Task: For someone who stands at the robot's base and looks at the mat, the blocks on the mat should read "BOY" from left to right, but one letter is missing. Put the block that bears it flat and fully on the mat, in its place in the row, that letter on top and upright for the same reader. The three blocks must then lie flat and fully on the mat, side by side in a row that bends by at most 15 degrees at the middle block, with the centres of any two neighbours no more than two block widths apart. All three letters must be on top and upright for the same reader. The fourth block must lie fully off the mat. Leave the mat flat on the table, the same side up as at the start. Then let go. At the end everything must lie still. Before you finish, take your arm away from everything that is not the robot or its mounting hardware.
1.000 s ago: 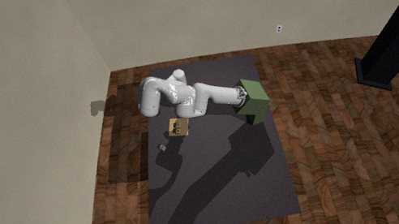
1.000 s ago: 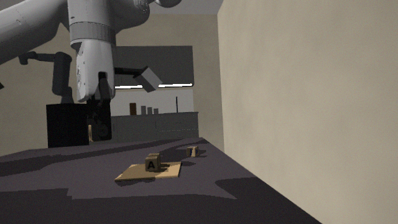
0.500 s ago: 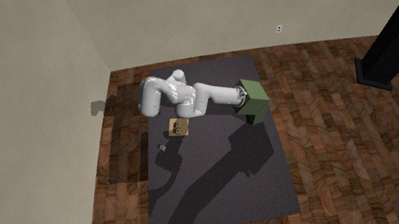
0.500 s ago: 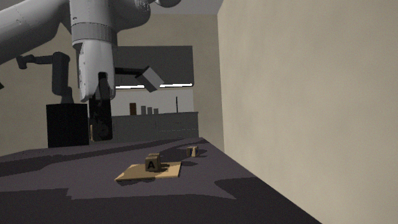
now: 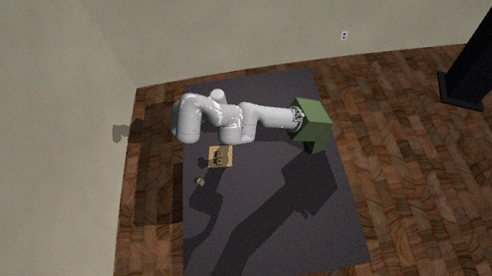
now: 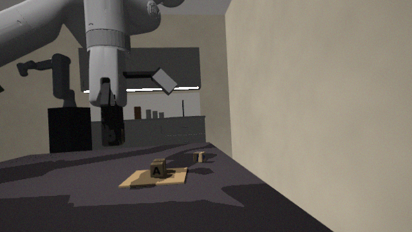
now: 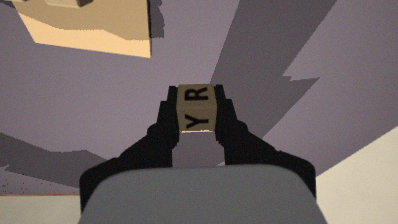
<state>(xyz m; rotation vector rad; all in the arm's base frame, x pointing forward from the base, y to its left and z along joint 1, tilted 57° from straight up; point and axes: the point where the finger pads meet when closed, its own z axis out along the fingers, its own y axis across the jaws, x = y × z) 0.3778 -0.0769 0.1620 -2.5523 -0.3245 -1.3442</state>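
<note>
My gripper (image 7: 196, 97) is shut on a tan letter block (image 7: 197, 109). In the wrist view the block shows a Y on the near face and an R on the face beyond it. The gripper holds it well above the dark table, its black fingers (image 6: 111, 127) hanging high at the left in the side view. The tan mat (image 6: 155, 177) lies flat ahead, and a corner of it shows in the wrist view (image 7: 92, 30). A block with an A on its side (image 6: 158, 168) stands on the mat. From overhead the mat (image 5: 224, 155) carries two blocks close together.
A fourth block (image 6: 199, 156) lies off the mat on the table near the wall, and it also shows in the overhead view (image 5: 200, 182). The white arm (image 5: 227, 118) reaches from its green base (image 5: 311, 123). The beige wall runs close along the table's side.
</note>
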